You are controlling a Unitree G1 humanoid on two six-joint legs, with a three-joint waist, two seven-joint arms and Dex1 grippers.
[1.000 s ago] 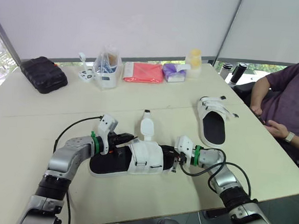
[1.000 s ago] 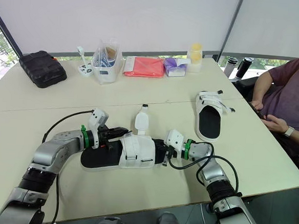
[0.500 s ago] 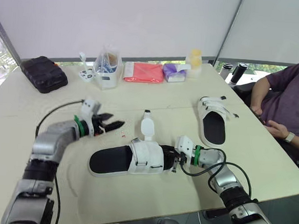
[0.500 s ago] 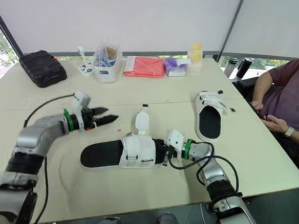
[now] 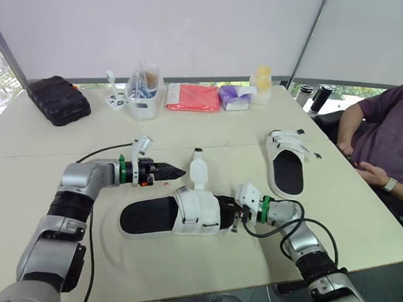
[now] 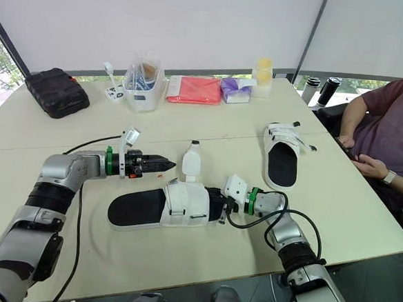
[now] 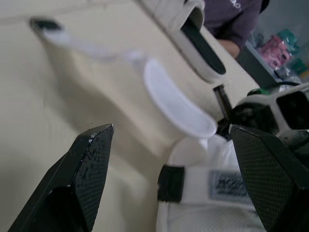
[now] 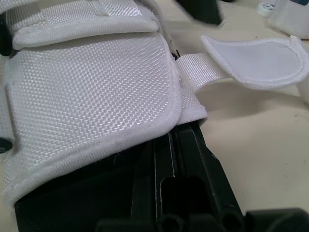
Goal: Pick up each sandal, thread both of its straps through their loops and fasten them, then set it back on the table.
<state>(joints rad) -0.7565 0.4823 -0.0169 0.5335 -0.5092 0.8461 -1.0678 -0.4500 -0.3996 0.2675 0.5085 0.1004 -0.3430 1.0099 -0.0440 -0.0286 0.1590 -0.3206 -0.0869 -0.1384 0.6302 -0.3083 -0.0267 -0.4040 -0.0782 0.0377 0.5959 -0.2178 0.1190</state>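
The near sandal (image 5: 173, 217), black sole with a white upper, lies flat on the table (image 5: 199, 279) in front of me. One strap (image 5: 198, 170) sticks out loose on the far side; it shows large in the left wrist view as the strap (image 7: 176, 104). My left gripper (image 5: 174, 170) hovers open just left of that strap, fingers (image 7: 91, 159) wide apart and holding nothing. My right gripper (image 5: 234, 216) is shut, its tips pressed against the sandal's toe end under the white upper (image 8: 91, 82). The second sandal (image 5: 288, 164) lies further right.
A person (image 5: 386, 133) sits at the table's right edge. Along the far side stand a black pouch (image 5: 58, 99), a clear container (image 5: 145, 92), a red packet (image 5: 191, 97), a purple pack (image 5: 236, 97) and a yellow bottle (image 5: 262, 78).
My left gripper moved off the heel-side edge of the near sandal's white upper, opened, swung out to the left and came back beside the loose strap. The right gripper and both sandals stayed put.
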